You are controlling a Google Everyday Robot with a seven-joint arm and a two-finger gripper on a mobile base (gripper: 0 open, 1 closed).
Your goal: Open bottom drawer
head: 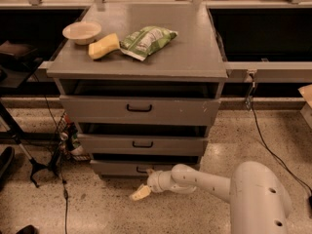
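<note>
— Bottom drawer (117, 168), where is it from where you stand?

— Lowest of the three grey fronts on the cabinet, right down by the floor (97, 208). Its small black handle (142, 170) sits about mid-front, and there's a dark strip between its top edge and the middle drawer (107, 144) above.

— And the end effector?

— The end effector (140, 193) is low, out in front of that drawer, just below the handle and a touch to its left. The pale yellowish tip points down and to the left, toward the floor. From here its upper finger overlaps the handle's right end.

— Spread or pressed together?

— Spread. Two fingers show wide apart from this side.

— Where does the arm come from?

— The white arm (204, 182) reaches in from the right, close to the floor, from the big rounded body at the lower right.

— Anything on the cabinet?

— On the grey surface (195, 52) there's a shallow bowl (82, 32) at the back left. A yellow block (104, 46) lies just beside it, and a green bag (147, 40) touches the block's right end. The top drawer (97, 108) has the widest front, with a dark gap above it too.
</note>
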